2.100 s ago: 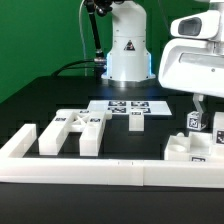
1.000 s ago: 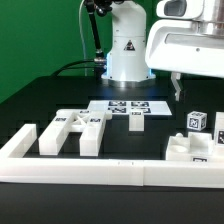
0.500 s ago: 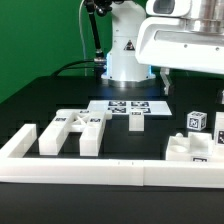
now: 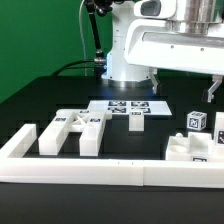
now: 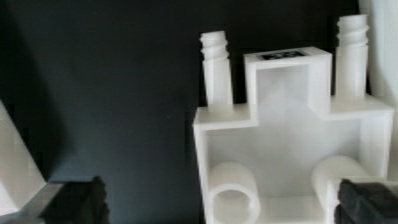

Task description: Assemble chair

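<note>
The chair is in loose white tagged parts. A forked group [image 4: 75, 128] lies at the exterior view's left. A small piece [image 4: 137, 118] sits near the middle, a tagged cube [image 4: 196, 120] at the right, and more blocks [image 4: 190, 148] lie in front of the cube. My gripper [image 4: 185, 91] hangs open well above the table, over the middle-right. In the wrist view a white part [image 5: 285, 125] with two ribbed pegs, a tag and round holes lies below, between my open dark fingers [image 5: 71, 200]. Nothing is held.
The marker board [image 4: 112, 104] lies flat at mid-table in front of the robot base [image 4: 125, 55]. A long low white border rail [image 4: 100, 172] runs along the front. Another white edge [image 5: 11, 150] shows at the side of the wrist view.
The gripper has risen from beside the tagged cube and swung toward the exterior view's left. It has opened wider and the parts have not moved.
</note>
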Controlling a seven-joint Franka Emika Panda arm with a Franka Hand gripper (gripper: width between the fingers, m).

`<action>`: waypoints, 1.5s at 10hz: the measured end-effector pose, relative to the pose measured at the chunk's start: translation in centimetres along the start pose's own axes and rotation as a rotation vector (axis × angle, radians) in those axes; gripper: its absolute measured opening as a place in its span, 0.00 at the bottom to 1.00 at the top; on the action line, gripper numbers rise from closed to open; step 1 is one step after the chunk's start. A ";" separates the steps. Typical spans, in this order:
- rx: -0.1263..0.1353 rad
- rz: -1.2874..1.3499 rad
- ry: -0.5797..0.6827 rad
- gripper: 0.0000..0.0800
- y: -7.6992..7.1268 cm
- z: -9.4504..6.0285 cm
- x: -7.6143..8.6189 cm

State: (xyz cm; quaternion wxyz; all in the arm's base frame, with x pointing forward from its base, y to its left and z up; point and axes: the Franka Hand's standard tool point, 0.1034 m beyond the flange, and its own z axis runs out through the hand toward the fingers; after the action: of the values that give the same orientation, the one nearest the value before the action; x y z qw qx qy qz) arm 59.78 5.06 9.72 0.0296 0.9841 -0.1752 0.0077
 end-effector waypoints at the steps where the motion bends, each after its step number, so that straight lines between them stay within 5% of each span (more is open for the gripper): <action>1: 0.000 -0.002 -0.001 0.81 0.1 0.0 0.0; 4: -0.008 -0.038 -0.014 0.81 4.6 0.6 -1.9; 8: -0.008 -0.051 -0.012 0.81 4.3 0.7 -1.9; 12: -0.017 -0.068 -0.033 0.81 9.1 1.9 -4.1; 15: -0.018 -0.074 -0.033 0.81 8.9 1.9 -4.1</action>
State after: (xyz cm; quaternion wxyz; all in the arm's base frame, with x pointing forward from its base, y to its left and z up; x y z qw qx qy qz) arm 52.90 -1.97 8.22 0.0357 0.9895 -0.1393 -0.0113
